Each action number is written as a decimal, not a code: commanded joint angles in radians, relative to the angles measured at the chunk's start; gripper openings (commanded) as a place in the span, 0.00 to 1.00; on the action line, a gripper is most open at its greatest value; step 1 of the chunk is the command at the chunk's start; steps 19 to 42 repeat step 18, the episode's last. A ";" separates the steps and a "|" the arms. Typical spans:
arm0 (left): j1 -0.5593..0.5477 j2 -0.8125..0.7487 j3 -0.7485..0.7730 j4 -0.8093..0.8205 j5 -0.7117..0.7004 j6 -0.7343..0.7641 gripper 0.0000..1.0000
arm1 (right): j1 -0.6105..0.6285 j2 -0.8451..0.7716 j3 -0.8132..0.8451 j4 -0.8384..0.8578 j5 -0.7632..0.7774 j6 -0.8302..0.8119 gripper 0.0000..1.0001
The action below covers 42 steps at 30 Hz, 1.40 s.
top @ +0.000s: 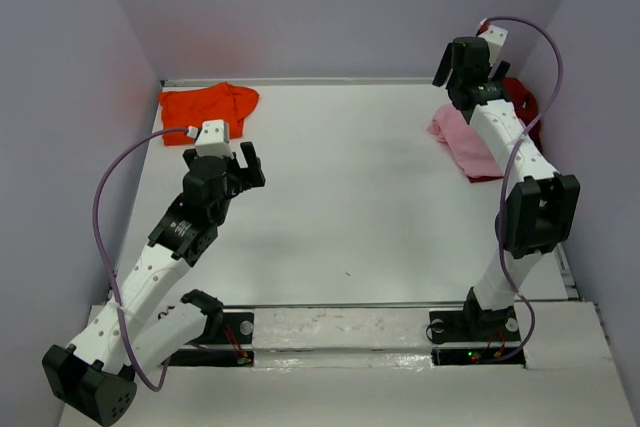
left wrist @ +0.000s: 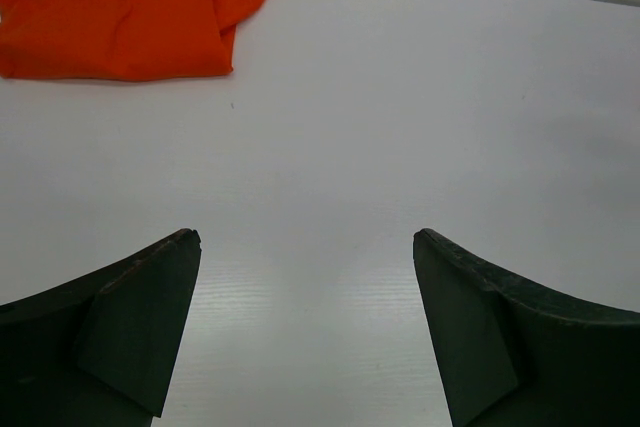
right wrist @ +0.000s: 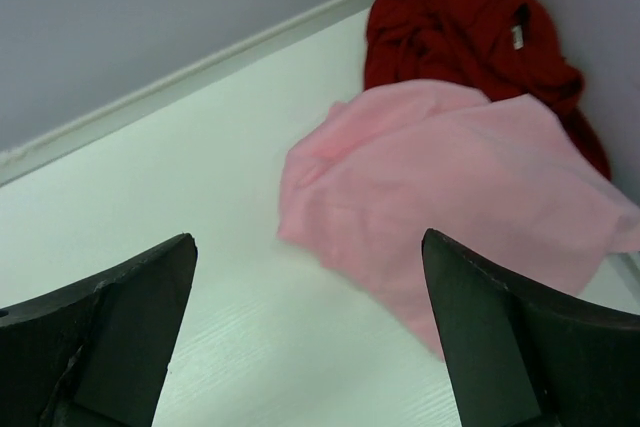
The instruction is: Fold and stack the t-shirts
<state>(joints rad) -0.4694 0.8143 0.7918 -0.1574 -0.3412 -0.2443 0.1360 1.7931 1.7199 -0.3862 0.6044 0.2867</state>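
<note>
The bright orange t-shirt [top: 208, 104] lies folded at the table's far left corner; it also shows in the left wrist view [left wrist: 120, 9]. The light pink t-shirt [top: 468, 145] lies rumpled at the far right, partly on the dark red t-shirt [top: 522, 99] bunched against the right wall; both show in the right wrist view, pink [right wrist: 460, 187] in front of dark red [right wrist: 450, 27]. My left gripper [top: 247, 164] is open and empty above bare table, short of the orange shirt. My right gripper [top: 455, 65] is open and empty, raised just left of the pink shirt.
Grey walls close the table [top: 350, 197] on the left, back and right. A raised white rail [top: 300, 80] runs along the far edge. The arm bases [top: 470, 329] sit on the near edge.
</note>
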 commanded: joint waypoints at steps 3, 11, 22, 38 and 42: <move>0.003 0.002 -0.005 0.029 -0.009 0.005 0.97 | 0.123 -0.075 -0.125 -0.010 -0.235 0.055 1.00; 0.002 0.008 -0.003 0.027 -0.018 0.008 0.97 | 0.230 -0.274 -0.581 0.338 -0.576 0.104 1.00; 0.003 0.017 -0.002 0.025 -0.022 0.007 0.97 | 0.372 -0.253 -0.698 0.356 -0.545 0.103 1.00; 0.003 0.017 -0.002 0.025 -0.022 0.007 0.97 | 0.372 -0.253 -0.698 0.356 -0.545 0.103 1.00; 0.003 0.017 -0.002 0.025 -0.022 0.007 0.97 | 0.372 -0.253 -0.698 0.356 -0.545 0.103 1.00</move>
